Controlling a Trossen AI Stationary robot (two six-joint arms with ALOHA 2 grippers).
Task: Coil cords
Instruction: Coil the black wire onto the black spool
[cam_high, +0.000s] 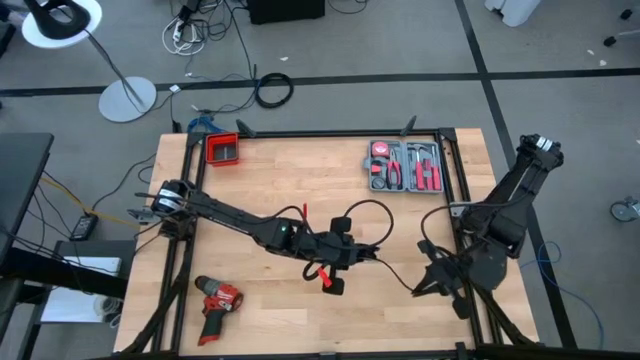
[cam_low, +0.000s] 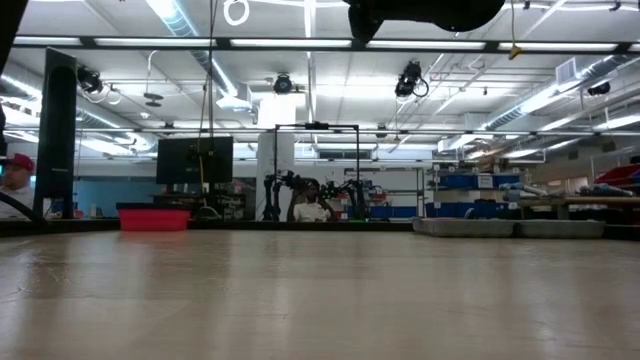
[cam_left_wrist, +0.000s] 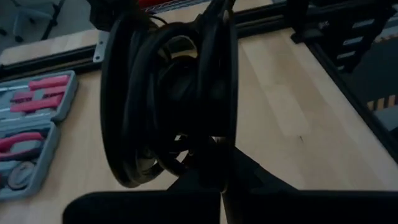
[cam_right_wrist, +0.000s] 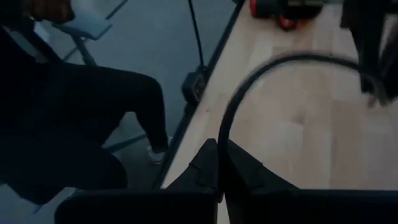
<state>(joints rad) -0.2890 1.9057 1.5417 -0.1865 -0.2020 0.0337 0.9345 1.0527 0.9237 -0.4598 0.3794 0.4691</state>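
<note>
Already partly wound, the thin black flexible cord is mid-coiling: several loops hang bunched at the left claw, near the middle of the pale wooden table, and the rest of it runs in an open arc and then a loose strand across the boards to the right claw near the table's right edge. In the left wrist view the coil stands upright as a stack of dark rings directly ahead of that claw's 2 fingers, which are shut on the bottom of the loops. In the right wrist view a single curved stretch of cord rises from between that claw's fingers, which are pressed together on it.

So the step in hand looks like laying another turn: 1 claw keeps the bundle, the other feeds the free length. By my judgement the next move calls for bringing the right claw's strand toward the bundle without pulling the held loops apart, and for keeping slack so the arc does not kink.

Off to the sides, a red cordless drill lies near the front left corner and a grey case of red-handled tools sits toward the back right.
</note>
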